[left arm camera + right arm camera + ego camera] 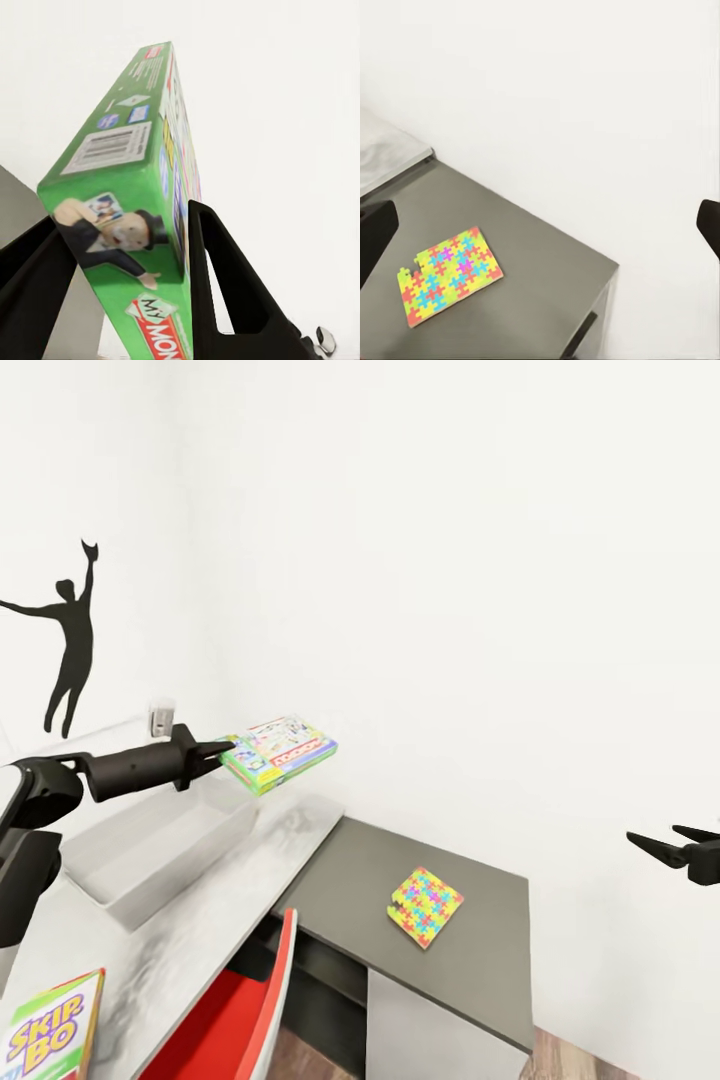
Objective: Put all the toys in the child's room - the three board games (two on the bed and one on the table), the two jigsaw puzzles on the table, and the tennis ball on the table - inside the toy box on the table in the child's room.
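Observation:
My left gripper (226, 749) is shut on a green Monopoly board game (278, 752), holding it in the air above the far end of the pale grey toy box (150, 852). In the left wrist view both black fingers (225, 277) clamp the game's box (139, 187) by its edge. A colourful jigsaw puzzle (425, 905) lies flat on the dark grey table (480, 960). My right gripper (668, 845) hangs open in the air to the right of that table. The right wrist view looks down on the puzzle (450, 274). A Skip-Bo game (48, 1032) lies on the marble table near me.
The toy box rests on a light marble tabletop (250, 870) that adjoins the lower dark grey table. A red chair (245, 1010) stands close in front. A white wall runs behind both tables, with a black figure decal (68, 640) at the left.

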Controlling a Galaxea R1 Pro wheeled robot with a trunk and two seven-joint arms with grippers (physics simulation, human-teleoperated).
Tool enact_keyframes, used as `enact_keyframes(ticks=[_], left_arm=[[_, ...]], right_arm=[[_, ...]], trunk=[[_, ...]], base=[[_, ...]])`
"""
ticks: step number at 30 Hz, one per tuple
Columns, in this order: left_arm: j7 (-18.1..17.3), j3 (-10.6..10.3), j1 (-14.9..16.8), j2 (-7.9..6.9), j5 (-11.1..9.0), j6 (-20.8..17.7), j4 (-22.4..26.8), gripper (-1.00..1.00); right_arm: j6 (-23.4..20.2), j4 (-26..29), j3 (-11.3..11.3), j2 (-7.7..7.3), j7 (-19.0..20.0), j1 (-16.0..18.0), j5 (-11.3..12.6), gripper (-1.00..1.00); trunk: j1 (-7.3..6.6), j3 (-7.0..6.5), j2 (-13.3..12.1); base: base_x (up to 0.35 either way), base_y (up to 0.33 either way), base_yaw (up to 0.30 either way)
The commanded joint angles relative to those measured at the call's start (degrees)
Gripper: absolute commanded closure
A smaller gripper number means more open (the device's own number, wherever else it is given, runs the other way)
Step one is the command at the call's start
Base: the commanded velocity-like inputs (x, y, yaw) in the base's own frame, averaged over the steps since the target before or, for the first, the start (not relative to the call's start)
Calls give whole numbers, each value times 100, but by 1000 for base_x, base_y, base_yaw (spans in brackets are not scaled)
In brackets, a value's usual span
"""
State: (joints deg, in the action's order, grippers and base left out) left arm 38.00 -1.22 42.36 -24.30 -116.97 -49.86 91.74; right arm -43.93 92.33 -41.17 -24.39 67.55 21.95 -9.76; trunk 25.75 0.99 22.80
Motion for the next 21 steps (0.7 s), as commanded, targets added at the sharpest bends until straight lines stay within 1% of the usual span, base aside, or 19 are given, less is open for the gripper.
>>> enact_keyframes(ticks=[1,6,10,14,18,20,21], left_arm=[[59,-1,0,-15,-87,20,-1,100],[59,-4,-7,-28,-102,27,-9,100],[64,-7,-8,-30,-190,28,-6,100],[67,-9,-8,-35,-287,29,-7,100],[67,-7,-8,-49,-316,29,-5,100],[128,-44,-75,-2,-377,-45,-71,100],[144,-46,-109,-25,-397,-34,-100,100]], right_arm=[[-37,4,-5,-1,56,11,-52,-100],[-32,4,-5,-2,56,11,-52,-100],[-29,4,-1,4,56,6,-52,-100],[-23,4,3,11,58,3,-52,-100],[-20,4,-13,20,74,-10,-52,-100],[-69,13,-60,85,140,55,0,-100],[-61,13,-47,118,157,87,0,-100]], trunk=[[4,10,12],[4,10,12],[4,10,12],[4,10,12],[4,10,12],[4,10,12],[4,10,12]], base=[[25,28,-294],[160,135,-294],[258,140,-294],[114,44,-272],[30,12,-100],[0,0,0],[0,0,0]])
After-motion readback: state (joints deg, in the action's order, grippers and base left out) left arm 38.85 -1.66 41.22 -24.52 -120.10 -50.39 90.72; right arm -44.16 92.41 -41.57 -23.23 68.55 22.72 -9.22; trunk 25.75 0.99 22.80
